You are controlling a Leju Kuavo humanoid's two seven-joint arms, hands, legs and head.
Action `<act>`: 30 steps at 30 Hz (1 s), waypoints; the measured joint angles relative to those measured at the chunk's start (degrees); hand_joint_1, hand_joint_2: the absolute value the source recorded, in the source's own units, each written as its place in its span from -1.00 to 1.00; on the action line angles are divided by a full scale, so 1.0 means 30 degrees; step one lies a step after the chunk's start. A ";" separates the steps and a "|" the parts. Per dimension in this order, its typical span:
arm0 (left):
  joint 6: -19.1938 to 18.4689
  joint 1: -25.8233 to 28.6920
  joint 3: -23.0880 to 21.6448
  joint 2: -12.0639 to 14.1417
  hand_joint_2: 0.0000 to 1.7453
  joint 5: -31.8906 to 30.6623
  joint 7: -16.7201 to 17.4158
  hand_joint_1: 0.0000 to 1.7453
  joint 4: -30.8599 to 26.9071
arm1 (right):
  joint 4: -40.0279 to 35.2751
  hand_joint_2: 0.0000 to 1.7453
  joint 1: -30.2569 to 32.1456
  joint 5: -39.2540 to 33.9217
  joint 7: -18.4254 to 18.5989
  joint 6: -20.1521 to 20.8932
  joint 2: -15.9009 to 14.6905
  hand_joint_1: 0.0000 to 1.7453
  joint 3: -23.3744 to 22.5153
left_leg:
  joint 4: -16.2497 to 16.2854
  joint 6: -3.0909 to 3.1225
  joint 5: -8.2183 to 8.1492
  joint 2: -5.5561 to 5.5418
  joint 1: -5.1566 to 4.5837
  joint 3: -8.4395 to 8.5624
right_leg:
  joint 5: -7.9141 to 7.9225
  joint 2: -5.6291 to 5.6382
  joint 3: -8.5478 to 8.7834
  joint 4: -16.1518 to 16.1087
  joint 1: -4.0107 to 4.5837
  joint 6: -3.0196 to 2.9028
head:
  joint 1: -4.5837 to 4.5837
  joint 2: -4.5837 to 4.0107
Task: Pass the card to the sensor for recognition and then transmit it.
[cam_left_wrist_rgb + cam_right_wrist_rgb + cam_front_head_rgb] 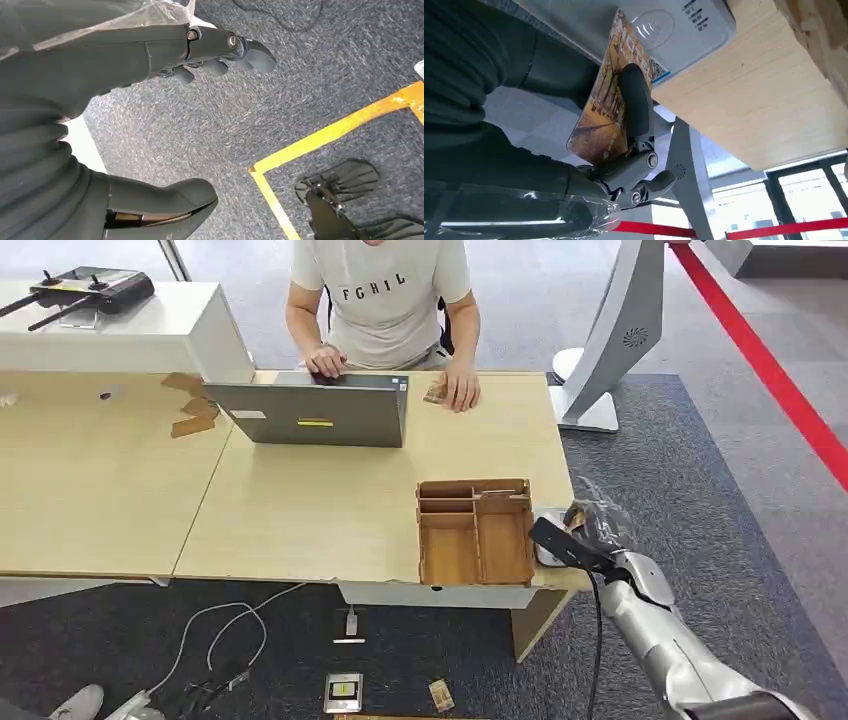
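Note:
In the right wrist view my right hand [626, 172] pinches a card [606, 107] printed with a brown and gold picture, a dark finger lying across its face. The card's upper end is held up against the white sensor [679, 27], close to its contactless mark. In the head view the right hand [592, 525] is at the table's right front corner, over the pale sensor [545, 540]. My left hand [125, 60] hangs over grey carpet, thumb and fingers apart, holding nothing.
A wooden compartment box [475, 532] stands just left of the sensor. A grey laptop [320, 410] is at the table's far side, with a person [385, 300] behind it, one hand on another card [436, 392]. A white stand [605, 350] rises to the right. Cards and cables lie on the floor [440, 696].

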 joint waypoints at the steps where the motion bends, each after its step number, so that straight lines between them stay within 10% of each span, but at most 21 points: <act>1: 0.0000 0.0000 0.0000 0.0000 1.00 -0.0037 0.0008 -1.00 0.0000 | 0.0007 1.00 -0.0062 0.0015 0.0000 -0.0198 0.0052 1.00 0.0000 | 0.0001 0.0000 0.0000 0.0002 0.0000 -0.0001 | 0.0002 0.0000 -0.0004 0.0003 0.0000 0.0002 | -0.0007 0.0000; 30: -0.0109 -0.0358 -0.0007 -0.0561 1.00 -0.1057 -0.0029 -1.00 -0.0138 | -0.1602 1.00 -0.3376 0.0372 -0.2951 -0.1815 0.2047 1.00 0.0036 | 0.0001 -0.0006 0.0005 0.0012 0.0002 -0.0010 | 0.0006 0.0007 -0.0028 0.0009 0.0003 0.0003 | -0.0007 0.0000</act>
